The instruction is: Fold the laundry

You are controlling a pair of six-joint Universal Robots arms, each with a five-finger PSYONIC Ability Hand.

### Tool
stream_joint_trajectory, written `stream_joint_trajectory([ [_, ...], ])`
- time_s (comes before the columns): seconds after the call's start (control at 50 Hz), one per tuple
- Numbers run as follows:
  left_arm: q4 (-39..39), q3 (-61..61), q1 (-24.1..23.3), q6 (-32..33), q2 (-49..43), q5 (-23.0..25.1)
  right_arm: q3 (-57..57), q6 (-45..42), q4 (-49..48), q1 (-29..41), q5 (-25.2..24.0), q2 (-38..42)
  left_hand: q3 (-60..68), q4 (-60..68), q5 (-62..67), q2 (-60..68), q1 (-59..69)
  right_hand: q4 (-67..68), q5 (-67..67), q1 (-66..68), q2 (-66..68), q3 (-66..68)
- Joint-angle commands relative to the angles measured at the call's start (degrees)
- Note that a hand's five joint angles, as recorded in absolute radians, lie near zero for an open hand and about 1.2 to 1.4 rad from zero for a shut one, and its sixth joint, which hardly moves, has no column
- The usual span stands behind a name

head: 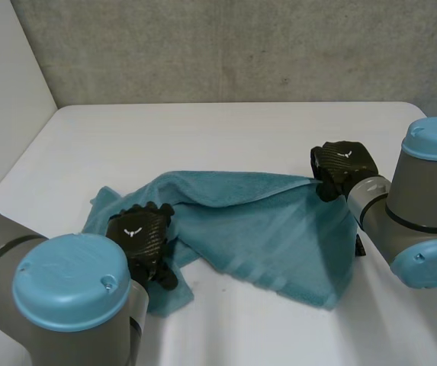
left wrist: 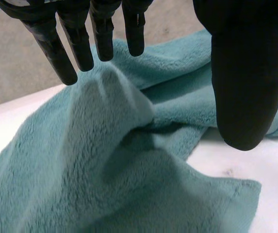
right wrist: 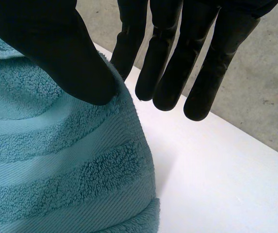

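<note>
A teal towel lies crumpled across the middle of the white table. Its right corner is raised off the table up to my right hand. In the right wrist view the thumb presses the towel's hem against the fingers, which stay straight. My left hand hovers over the towel's left end. Its fingers are straight and its thumb stands well apart, with a raised fold of towel below them and nothing gripped.
A grey wall runs behind the table and a pale wall stands along its left side. Bare tabletop stretches behind the towel. My right arm hangs over the table's right front, my left arm over its left front.
</note>
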Motion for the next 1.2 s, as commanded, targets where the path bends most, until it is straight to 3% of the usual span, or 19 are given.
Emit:
stream_joint_trajectory([
  [0.02, 2.8, 0.5, 0.9, -0.2, -3.9, -2.6, 0.4, -0.1, -0.1, 0.0, -0.1, 0.0, 3.7, 3.5, 3.4, 3.6, 3.7, 11.7, 13.7, 23.1, 12.1, 12.0],
  [0.16, 9.9, 0.3, 7.1, 1.6, -6.8, -3.0, 0.5, -0.1, -0.1, 0.0, -0.2, -0.1, 3.9, 3.6, 3.6, 3.7, 3.8, 11.7, 13.7, 23.1, 12.1, 12.0],
  [0.4, 17.7, 0.5, 13.0, 9.0, -9.5, -2.9, 1.3, -2.3, -0.1, 0.4, -0.2, 0.0, 10.1, 9.8, 9.8, 10.0, 10.1, 11.7, 13.7, 23.1, 12.1, 12.0],
  [0.44, 18.4, 0.5, 13.3, 9.6, -9.8, -2.8, 1.2, -2.5, -0.1, 0.4, -0.2, 0.1, 16.8, 16.6, 16.5, 16.7, 16.8, 11.7, 13.7, 23.1, 12.1, 12.0],
  [0.48, 19.3, 0.5, 13.9, 9.9, -10.5, -2.4, 1.1, -2.8, -0.1, 0.4, -0.2, 0.2, 41.8, 41.5, 41.5, 41.6, 41.7, 11.7, 13.7, 23.1, 12.1, 12.0],
  [0.5, 19.3, 0.5, 13.9, 9.9, -10.5, -2.4, 0.8, -3.2, 0.0, 0.5, -0.3, 0.2, 41.9, 41.6, 41.6, 41.7, 41.9, 11.7, 13.7, 23.1, 12.1, 12.0],
  [0.54, 20.2, 0.9, 14.5, 9.9, -10.5, -1.5, 0.3, -3.9, 0.3, 0.5, -0.3, 0.4, 62.7, 62.4, 62.4, 62.5, 62.6, 11.7, 13.7, 23.1, 12.1, 12.0],
  [0.6, 20.8, 1.3, 14.9, 9.9, -10.5, -0.6, -1.1, -6.2, 0.7, 0.2, -0.5, 2.4, 62.7, 62.5, 62.4, 62.6, 62.7, 11.7, 13.7, 23.1, 12.1, 12.0],
  [0.72, 21.6, 7.7, 20.0, 10.5, -8.9, 6.8, -9.7, -9.9, 0.9, -0.2, 0.3, 5.9, 62.7, 62.5, 62.4, 62.6, 62.7, 11.7, 13.7, 23.1, 12.1, 12.0],
  [0.76, 21.2, 15.3, 22.3, 12.1, -8.3, 12.7, -13.3, -10.0, 0.8, -0.2, 0.6, 6.6, 62.7, 62.5, 62.4, 62.6, 62.7, 11.7, 13.7, 23.1, 12.1, 12.0],
  [0.78, 21.2, 15.3, 22.3, 12.1, -8.3, 12.8, -17.6, -9.7, 0.6, -0.2, 0.9, 7.1, 62.7, 62.5, 62.4, 62.6, 62.7, 11.7, 13.7, 23.1, 12.1, 12.0],
  [0.82, 20.9, 25.4, 23.8, 14.3, -8.2, 20.3, -22.5, -9.5, 0.4, -0.1, 1.0, 7.4, 62.7, 62.5, 62.4, 62.6, 62.7, 11.7, 13.7, 23.1, 12.1, 12.0],
  [0.88, 21.3, 30.2, 24.5, 14.7, -7.9, 24.1, -31.4, -9.0, -0.9, 0.0, 2.7, 7.2, 62.7, 62.5, 62.4, 62.6, 62.7, 11.7, 13.7, 23.1, 12.1, 12.0],
  [0.92, 21.7, 38.1, 27.2, 14.7, -7.0, 31.1, -34.7, -8.1, -3.6, 0.1, 4.0, 7.0, 62.7, 62.5, 62.4, 62.6, 62.7, 11.7, 13.7, 23.1, 12.1, 12.0],
  [0.94, 21.7, 38.2, 27.2, 14.7, -7.0, 31.1, -36.6, -6.3, -8.0, 0.0, 5.3, 6.5, 62.7, 62.5, 62.4, 62.6, 62.7, 11.7, 13.7, 23.1, 12.1, 12.0],
  [0.98, 23.5, 43.4, 29.1, 13.6, -5.9, 35.7, -36.5, -4.4, -13.2, 0.0, 6.3, 4.6, 62.7, 62.5, 62.4, 62.6, 62.7, 11.7, 13.7, 23.1, 12.1, 12.0],
  [1.06, 25.1, 44.2, 30.3, 10.3, -4.1, 37.8, -28.4, -2.2, -23.1, -0.1, 6.6, -6.4, 62.7, 62.5, 62.4, 62.6, 62.7, 11.7, 13.7, 23.1, 12.1, 12.0],
  [1.16, 25.3, 39.8, 32.6, 4.6, -1.6, 40.1, -18.4, -1.9, -23.5, -0.2, 3.1, -10.9, 62.7, 62.5, 62.4, 62.6, 62.7, 11.7, 13.7, 23.1, 12.1, 12.0],
  [1.2, 24.7, 35.3, 33.9, 3.5, -1.5, 43.2, -15.1, -1.9, -23.3, -0.2, 1.6, -11.6, 62.7, 62.5, 62.4, 62.6, 62.7, 11.7, 13.7, 23.1, 12.1, 12.0],
])
